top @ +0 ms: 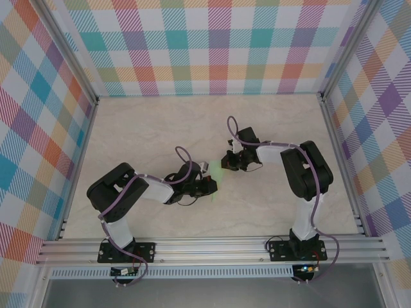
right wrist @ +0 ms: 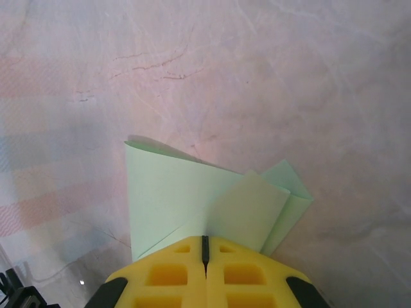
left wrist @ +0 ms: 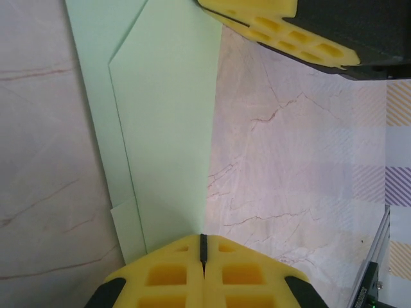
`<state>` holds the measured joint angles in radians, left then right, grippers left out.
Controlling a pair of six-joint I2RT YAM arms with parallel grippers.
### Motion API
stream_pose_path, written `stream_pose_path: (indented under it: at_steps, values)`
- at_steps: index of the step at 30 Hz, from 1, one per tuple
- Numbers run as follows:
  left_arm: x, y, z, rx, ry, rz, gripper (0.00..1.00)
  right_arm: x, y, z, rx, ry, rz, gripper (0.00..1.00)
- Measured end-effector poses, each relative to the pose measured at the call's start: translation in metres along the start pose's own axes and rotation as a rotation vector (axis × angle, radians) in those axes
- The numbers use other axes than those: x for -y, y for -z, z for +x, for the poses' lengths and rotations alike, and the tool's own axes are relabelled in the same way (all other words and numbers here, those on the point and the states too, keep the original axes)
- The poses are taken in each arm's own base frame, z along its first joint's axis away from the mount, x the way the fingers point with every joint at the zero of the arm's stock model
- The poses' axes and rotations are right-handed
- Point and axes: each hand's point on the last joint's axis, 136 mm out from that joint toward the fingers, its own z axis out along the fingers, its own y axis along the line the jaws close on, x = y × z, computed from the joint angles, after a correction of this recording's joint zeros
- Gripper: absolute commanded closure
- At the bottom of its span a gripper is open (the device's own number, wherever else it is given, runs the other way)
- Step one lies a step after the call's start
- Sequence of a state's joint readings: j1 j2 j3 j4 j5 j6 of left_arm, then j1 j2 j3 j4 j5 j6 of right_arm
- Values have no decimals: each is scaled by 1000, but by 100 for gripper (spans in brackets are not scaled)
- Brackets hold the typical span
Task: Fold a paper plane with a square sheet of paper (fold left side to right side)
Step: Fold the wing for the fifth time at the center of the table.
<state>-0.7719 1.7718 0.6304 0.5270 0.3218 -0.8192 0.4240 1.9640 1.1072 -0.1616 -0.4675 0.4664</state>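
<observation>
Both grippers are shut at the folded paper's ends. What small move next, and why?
Probably keep the left gripper still on the paper and move the right gripper away from it, pressing the crease: both are shut at opposite ends, and the layers look loose, one edge casting a shadow.

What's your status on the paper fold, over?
Left gripper shut, tips at one end of the paper. Right gripper shut at the opposite end. Paper partly folded, flaps overlapping, on the table. Nothing seen in the way.

Paper plane (left wrist: 167, 128): top off-frame, near end behind left tool (left wrist: 203, 247).
</observation>
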Motion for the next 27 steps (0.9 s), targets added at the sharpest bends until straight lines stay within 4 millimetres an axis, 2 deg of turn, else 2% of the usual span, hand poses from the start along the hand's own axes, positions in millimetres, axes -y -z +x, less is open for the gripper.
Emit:
stream_pose_path:
  at_steps: [6, 13, 16, 18, 21, 23, 27]
  values:
    - [-2, 1, -2, 13, 0, -9, 100, 7, 2, -21, -6, -26, -1, 100]
    - [-2, 2, -1, 13, 2, -13, 100, 28, 15, -62, 74, -48, 37, 100]
    - [-3, 3, -1, 10, 6, -16, 100, 37, 23, -71, 115, -51, 70, 100]
    - [-3, 3, 0, 7, 7, -19, 100, 37, 32, -69, 136, -46, 81, 100]
    - [-3, 3, 1, 4, 6, -22, 100, 22, 52, -58, 164, -23, 69, 100]
    - [-2, 3, 1, 2, 7, -24, 100, -1, 61, -47, 174, 20, 38, 100]
    - [-2, 3, 1, -2, 9, -30, 100, -41, 51, -18, 142, 89, -40, 100]
